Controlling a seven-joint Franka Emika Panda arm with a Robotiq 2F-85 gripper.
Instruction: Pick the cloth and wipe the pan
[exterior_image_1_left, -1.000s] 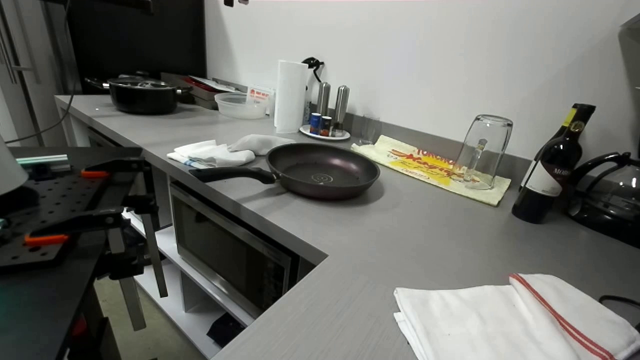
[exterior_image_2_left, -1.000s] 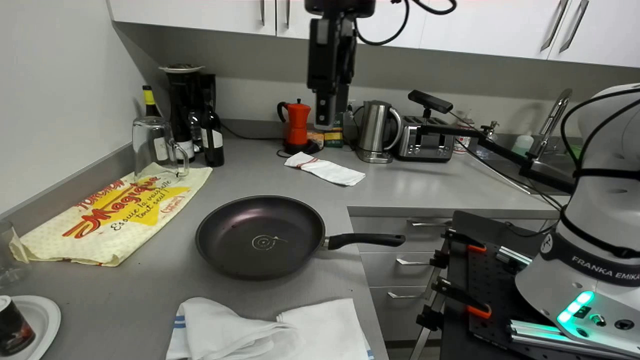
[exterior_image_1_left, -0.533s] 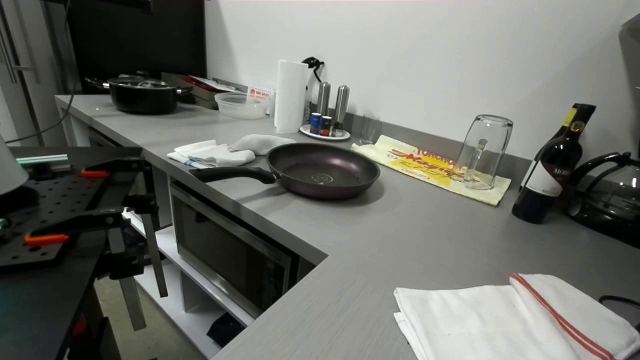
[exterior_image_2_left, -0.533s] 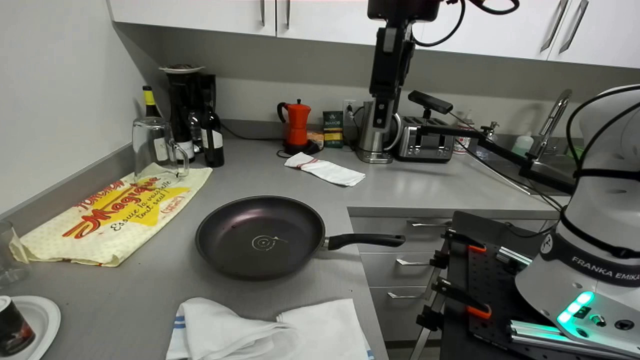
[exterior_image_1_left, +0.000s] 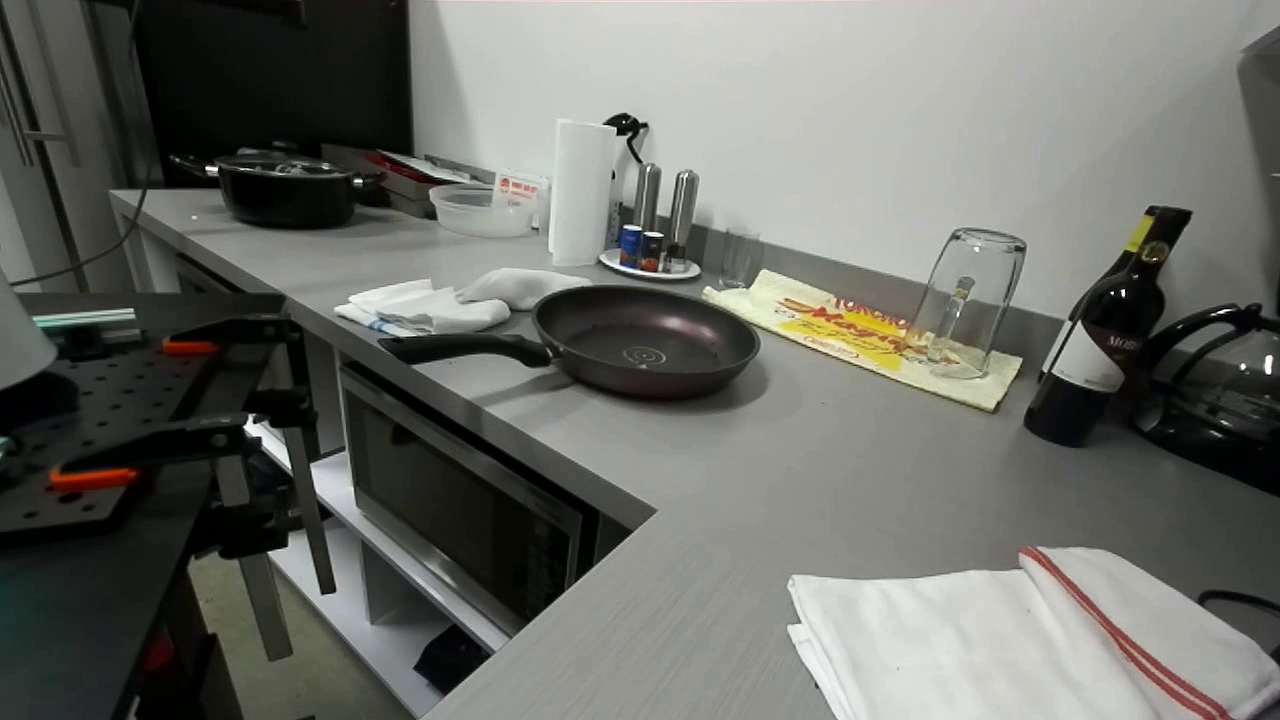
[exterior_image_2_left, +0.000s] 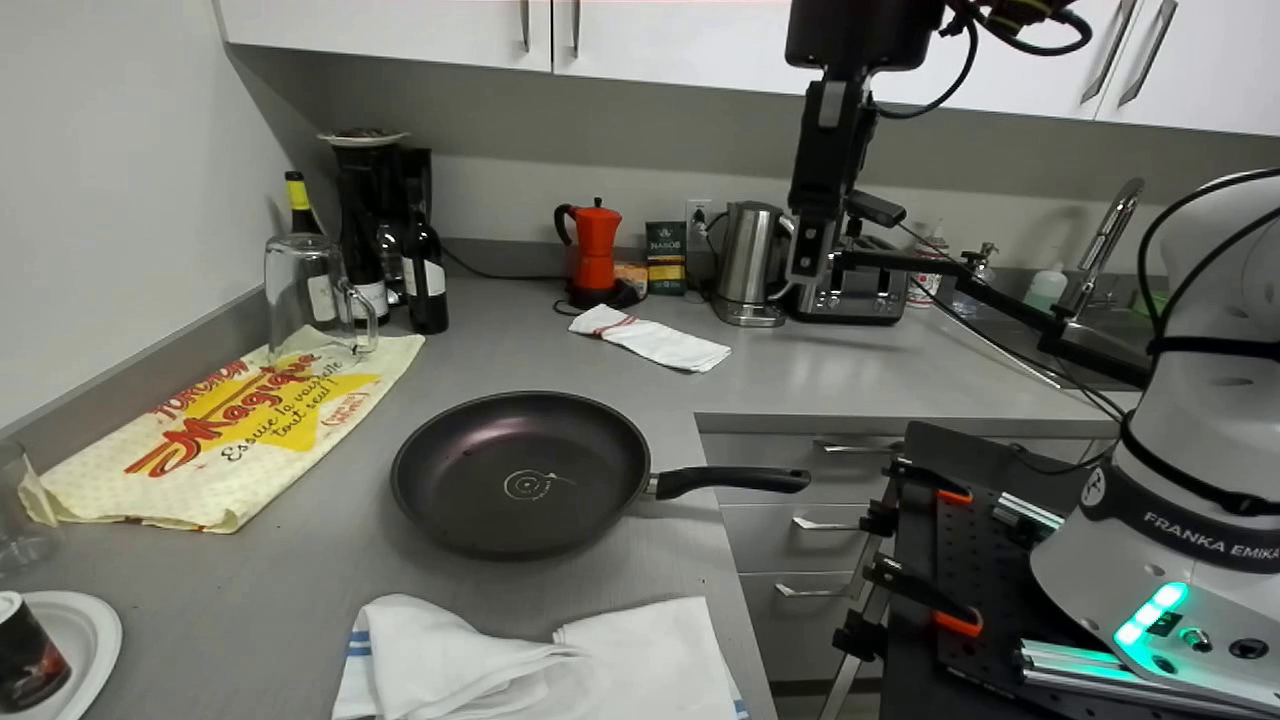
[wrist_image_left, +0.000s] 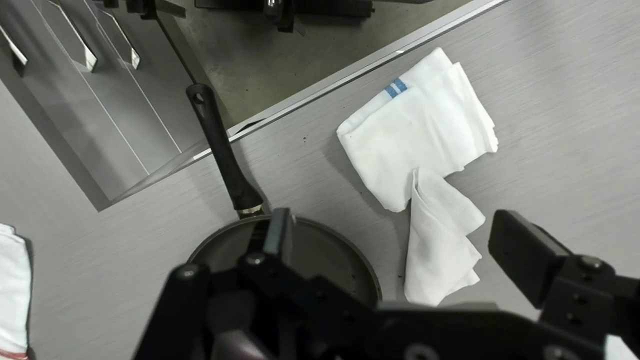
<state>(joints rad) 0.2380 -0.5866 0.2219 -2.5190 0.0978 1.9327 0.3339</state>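
Note:
A white cloth with blue stripes (wrist_image_left: 400, 135) lies folded on the counter, its looser part (wrist_image_left: 437, 245) beside the pan. It shows in both exterior views (exterior_image_1_left: 425, 308) (exterior_image_2_left: 470, 660). I cannot tell whether the two parts are one cloth. The dark frying pan (exterior_image_2_left: 520, 480) sits upright with its handle over the counter edge. It shows in an exterior view (exterior_image_1_left: 650, 345) and partly behind my finger in the wrist view (wrist_image_left: 330, 255). My gripper (wrist_image_left: 393, 227) is open and empty. In an exterior view it (exterior_image_2_left: 808, 250) hangs in the air, above counter height.
A white cloth with red stripes (exterior_image_1_left: 1000, 640) lies on the counter, also in an exterior view (exterior_image_2_left: 660, 340). A glass mug (exterior_image_2_left: 315, 290) stands upside down on a yellow printed towel (exterior_image_2_left: 250, 440). A wine bottle (exterior_image_1_left: 1105, 340), kettle (exterior_image_2_left: 750, 265) and toaster (exterior_image_2_left: 850, 295) stand along the walls.
In an exterior view my gripper has moved right and slightly down, now in front of the toaster side of the kettle. The pan and cloths have not moved.

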